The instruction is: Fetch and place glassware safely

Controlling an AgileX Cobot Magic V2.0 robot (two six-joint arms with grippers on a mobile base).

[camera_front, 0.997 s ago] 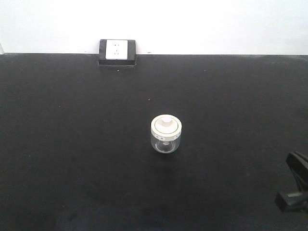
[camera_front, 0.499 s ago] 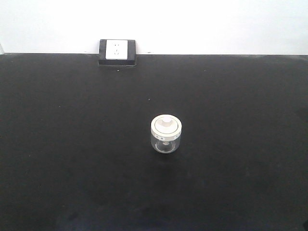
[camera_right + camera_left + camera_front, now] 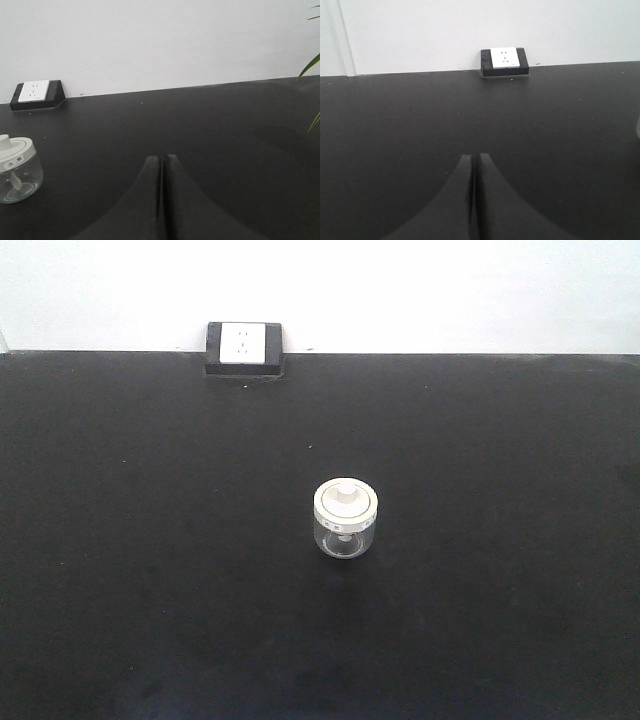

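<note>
Right tool (image 3: pixel 161 159) hovers low over the black bench (image 3: pixel 150 540), fingers pressed together, gripping nothing. The glass jar (image 3: pixel 15 170) stands upright on the bench, ahead and well to its left, lid on. Left tool (image 3: pixel 474 159) is likewise clenched and empty; a wall socket (image 3: pixel 504 60) sits far ahead of it.

Even, diffuse room light washes the plain white wall (image 3: pixel 450 290) nearly to overexposure, while the matte black tabletop (image 3: pixel 150 540) swallows detail and shows grain. The small clear glass jar with its cream-white lid (image 3: pixel 345 518) casts only a faint shadow, and soft glints show on its glass in the right wrist view.
</note>
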